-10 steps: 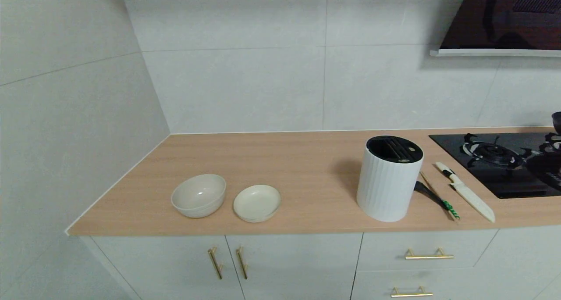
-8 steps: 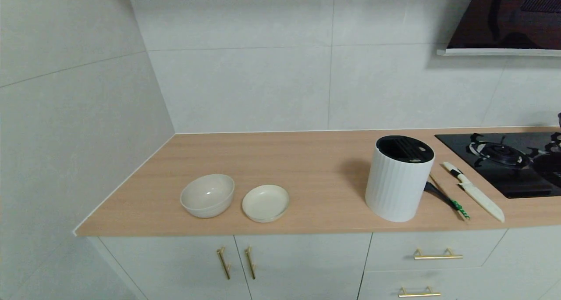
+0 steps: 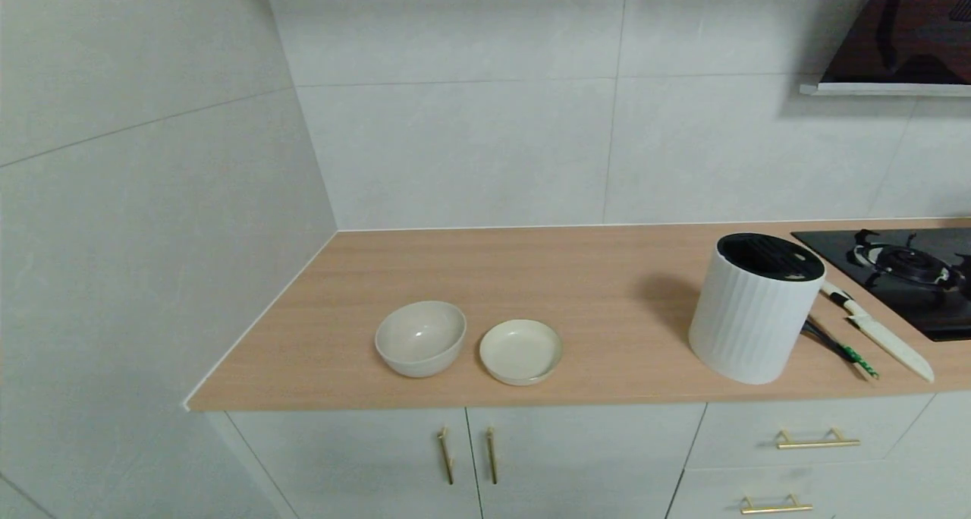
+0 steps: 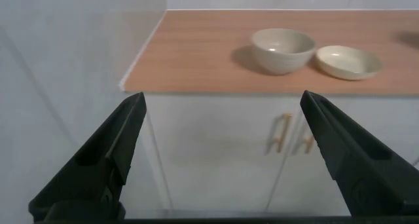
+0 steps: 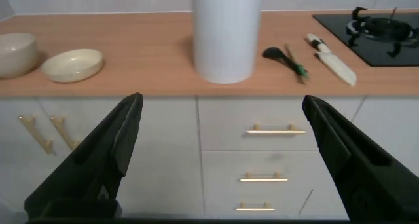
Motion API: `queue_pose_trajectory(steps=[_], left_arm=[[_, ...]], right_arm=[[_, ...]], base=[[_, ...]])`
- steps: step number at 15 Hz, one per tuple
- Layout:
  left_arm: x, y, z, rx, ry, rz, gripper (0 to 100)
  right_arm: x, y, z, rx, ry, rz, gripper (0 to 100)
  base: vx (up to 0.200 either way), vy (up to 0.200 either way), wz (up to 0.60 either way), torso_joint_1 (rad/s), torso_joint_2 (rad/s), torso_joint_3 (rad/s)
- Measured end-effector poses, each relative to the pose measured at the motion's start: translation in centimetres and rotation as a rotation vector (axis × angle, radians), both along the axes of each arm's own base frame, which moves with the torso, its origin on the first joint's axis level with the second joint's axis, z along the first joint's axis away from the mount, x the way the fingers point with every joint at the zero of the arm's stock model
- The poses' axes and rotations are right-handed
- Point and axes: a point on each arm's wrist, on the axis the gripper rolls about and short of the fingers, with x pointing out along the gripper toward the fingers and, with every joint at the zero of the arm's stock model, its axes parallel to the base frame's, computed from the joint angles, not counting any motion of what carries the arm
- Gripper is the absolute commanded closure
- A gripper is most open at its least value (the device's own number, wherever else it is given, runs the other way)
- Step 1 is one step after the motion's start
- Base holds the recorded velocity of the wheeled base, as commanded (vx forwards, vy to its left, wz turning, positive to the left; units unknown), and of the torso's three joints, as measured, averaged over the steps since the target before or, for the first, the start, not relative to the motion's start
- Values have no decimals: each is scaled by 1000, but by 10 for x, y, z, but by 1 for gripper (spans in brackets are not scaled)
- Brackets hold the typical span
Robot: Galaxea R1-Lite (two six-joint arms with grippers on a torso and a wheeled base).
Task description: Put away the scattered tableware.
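Note:
On the wooden countertop (image 3: 531, 276) a beige bowl (image 3: 420, 338) stands next to a shallow beige dish (image 3: 520, 350), near the front edge. Farther right is a white ribbed utensil holder (image 3: 755, 308) with a black slotted top. Just past it lie a black spoon with a green-patterned handle (image 3: 838, 347), a chopstick and a white knife (image 3: 884, 334). My left gripper (image 4: 219, 152) is open, held low in front of the cabinets, facing the bowl (image 4: 282, 49) and dish (image 4: 348, 60). My right gripper (image 5: 222, 155) is open too, below counter level, facing the holder (image 5: 224, 34), spoon (image 5: 283, 57) and knife (image 5: 332, 59).
A black gas hob (image 3: 903, 272) sits at the counter's right end under a dark range hood (image 3: 903, 33). Tiled walls close the back and left. White cabinet doors and drawers with gold handles (image 3: 818, 443) lie below the counter.
The whole head view has shifted: everything on the counter now appears farther right, so the camera has moved left. Nothing on the counter has moved.

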Motion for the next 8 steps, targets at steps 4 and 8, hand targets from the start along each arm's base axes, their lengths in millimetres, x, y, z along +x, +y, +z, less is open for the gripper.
queue_pose_trajectory(steps=[4,8], left_arm=[[0,0,0,0,-1,0,0],[0,0,0,0,0,0,0]], right_arm=[[0,0,0,0,0,0,0],[0,0,0,1,0,-1,0]], base=[[0,200,0,2,1,5],[0,50,0,2,1,1]])
